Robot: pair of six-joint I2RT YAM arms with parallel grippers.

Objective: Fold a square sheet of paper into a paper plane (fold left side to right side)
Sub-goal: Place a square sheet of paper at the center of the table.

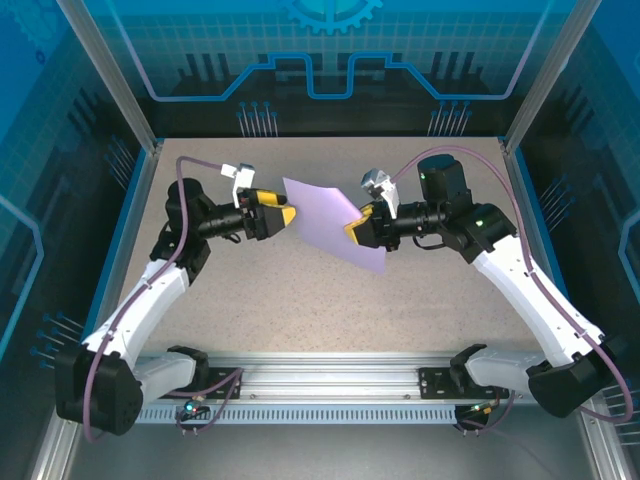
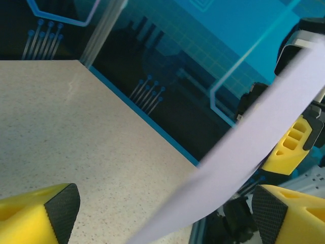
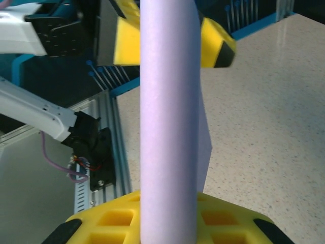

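Note:
The lavender square sheet of paper (image 1: 325, 220) hangs in the air above the table between the two arms, curved along its length. My right gripper (image 1: 356, 228) is shut on its right edge; in the right wrist view the sheet (image 3: 170, 127) rises as a bent strip from the yellow fingers (image 3: 223, 223). My left gripper (image 1: 286, 215) stands open at the sheet's left edge. In the left wrist view the paper (image 2: 238, 152) runs slantwise through the wide gap between the yellow fingers (image 2: 56, 213), touching neither pad. No paper plane shape shows.
The speckled beige tabletop (image 1: 300, 300) lies under the sheet. Blue-edged walls (image 1: 130, 230) close it in on the left, right and back. A metal rail (image 1: 330, 375) with the arm bases runs along the near edge.

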